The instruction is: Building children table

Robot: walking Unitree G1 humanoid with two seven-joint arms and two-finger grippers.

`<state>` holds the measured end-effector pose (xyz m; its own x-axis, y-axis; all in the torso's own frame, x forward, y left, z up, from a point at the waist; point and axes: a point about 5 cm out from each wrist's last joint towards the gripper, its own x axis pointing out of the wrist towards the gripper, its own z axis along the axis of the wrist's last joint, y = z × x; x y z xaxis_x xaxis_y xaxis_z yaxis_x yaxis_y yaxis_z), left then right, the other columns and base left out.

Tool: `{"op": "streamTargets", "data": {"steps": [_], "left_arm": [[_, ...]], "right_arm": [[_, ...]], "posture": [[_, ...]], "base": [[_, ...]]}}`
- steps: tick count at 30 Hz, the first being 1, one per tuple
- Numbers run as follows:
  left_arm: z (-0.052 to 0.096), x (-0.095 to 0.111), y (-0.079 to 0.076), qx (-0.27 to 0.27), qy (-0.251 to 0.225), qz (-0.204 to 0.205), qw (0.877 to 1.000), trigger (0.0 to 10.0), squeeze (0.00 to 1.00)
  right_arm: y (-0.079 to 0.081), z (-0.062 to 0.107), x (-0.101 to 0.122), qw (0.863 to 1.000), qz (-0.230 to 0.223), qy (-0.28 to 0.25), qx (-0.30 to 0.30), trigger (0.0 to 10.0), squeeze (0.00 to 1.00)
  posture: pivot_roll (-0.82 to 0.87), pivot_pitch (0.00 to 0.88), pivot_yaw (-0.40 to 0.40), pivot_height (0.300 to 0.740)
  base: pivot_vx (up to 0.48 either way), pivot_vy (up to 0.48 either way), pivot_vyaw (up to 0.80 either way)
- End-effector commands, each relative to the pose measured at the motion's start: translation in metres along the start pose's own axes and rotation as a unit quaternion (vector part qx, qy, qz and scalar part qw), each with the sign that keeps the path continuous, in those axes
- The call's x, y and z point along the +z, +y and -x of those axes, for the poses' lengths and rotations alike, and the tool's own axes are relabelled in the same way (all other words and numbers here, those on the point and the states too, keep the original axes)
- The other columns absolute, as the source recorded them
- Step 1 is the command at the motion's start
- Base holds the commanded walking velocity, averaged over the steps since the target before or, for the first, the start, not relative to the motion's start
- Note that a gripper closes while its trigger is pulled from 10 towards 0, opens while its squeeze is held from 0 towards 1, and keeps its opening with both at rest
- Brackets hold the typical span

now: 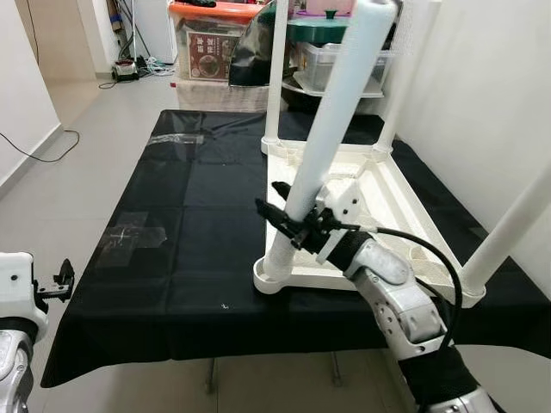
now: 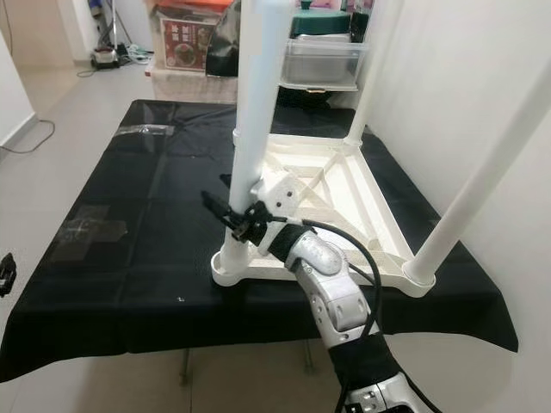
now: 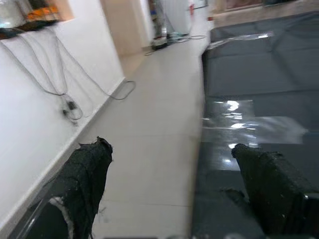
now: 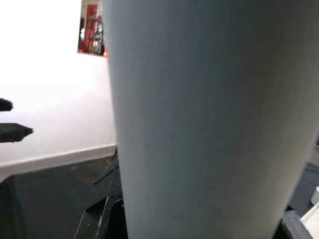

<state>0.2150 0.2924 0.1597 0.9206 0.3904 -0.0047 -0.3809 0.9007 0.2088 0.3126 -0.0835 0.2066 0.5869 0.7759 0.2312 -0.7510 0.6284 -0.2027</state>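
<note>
Seating the last of 4 legs, by the look of it. Right gripper (image 1: 291,225) clamped around the near leg (image 1: 331,129), already standing in its corner socket on the upturned white tabletop (image 1: 389,194) upon the black cloth (image 1: 181,215). Next, probably: press down or twist home, then let go. Left gripper (image 1: 60,281) spread wide, idle beside the cloth. Lidded storage bins (image 1: 211,34) behind, contents unclear.

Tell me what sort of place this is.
Probably a room in a home: tiled floor, stacked storage boxes by the wall, and a black-covered table bearing an upturned white children's table.
</note>
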Motion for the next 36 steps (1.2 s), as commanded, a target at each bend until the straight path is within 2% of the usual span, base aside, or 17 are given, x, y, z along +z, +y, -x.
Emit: {"op": "streamTargets", "data": {"steps": [1, 4, 12, 14, 17, 24, 29, 36], "left_arm": [[0.002, 0.000, -0.008, -0.017, 0.001, 0.008, 1.000, 10.0, 0.00], [0.003, 0.000, -0.014, -0.029, -0.001, 0.016, 0.999, 10.0, 0.00], [0.005, -0.001, -0.015, -0.032, 0.000, 0.017, 0.999, 10.0, 0.00], [0.011, -0.003, -0.016, -0.034, 0.003, 0.021, 0.999, 10.0, 0.00], [0.015, -0.005, -0.015, -0.032, 0.006, 0.025, 0.999, 10.0, 0.00], [0.015, -0.006, -0.015, -0.032, 0.010, 0.032, 0.999, 10.0, 0.00], [0.013, -0.006, -0.015, -0.032, 0.011, 0.044, 0.998, 10.0, 0.00], [0.014, -0.006, -0.016, -0.031, 0.012, 0.051, 0.998, 10.0, 0.00]], "right_arm": [[0.000, -0.004, -0.007, 1.000, 0.005, 0.018, 0.020, 0.0, 0.00], [-0.005, -0.013, -0.002, 0.999, 0.002, 0.019, 0.048, 0.0, 0.00], [-0.006, -0.017, -0.001, 0.997, 0.013, 0.023, 0.072, 0.0, 0.00], [-0.012, -0.020, -0.008, 0.992, 0.024, 0.051, 0.112, 0.0, 0.00], [-0.016, -0.021, -0.012, 0.990, 0.021, 0.063, 0.128, 0.0, 0.00], [-0.019, -0.018, -0.016, 0.989, -0.011, 0.067, 0.132, 0.0, 0.00], [-0.022, -0.008, -0.019, 0.983, -0.057, 0.079, 0.156, 0.0, 0.00], [-0.019, -0.008, -0.018, 0.980, -0.078, 0.070, 0.168, 0.0, 0.00]], "posture": [[0.08, 0.000, -0.078, 0.740], [0.09, 0.000, -0.095, 0.740], [0.10, 0.000, -0.101, 0.740], [0.13, 0.000, -0.136, 0.740], [0.13, 0.000, -0.136, 0.740], [0.13, 0.000, -0.136, 0.740], [0.12, 0.000, -0.135, 0.740], [0.12, 0.000, -0.132, 0.740]], "base": [[0.000, 0.000, 0.00], [0.000, 0.000, 0.00], [0.000, 0.000, 0.00], [0.000, 0.000, 0.00], [0.000, 0.000, 0.00], [0.000, 0.000, 0.00], [0.000, 0.000, 0.00], [0.000, 0.000, 0.00]]}}
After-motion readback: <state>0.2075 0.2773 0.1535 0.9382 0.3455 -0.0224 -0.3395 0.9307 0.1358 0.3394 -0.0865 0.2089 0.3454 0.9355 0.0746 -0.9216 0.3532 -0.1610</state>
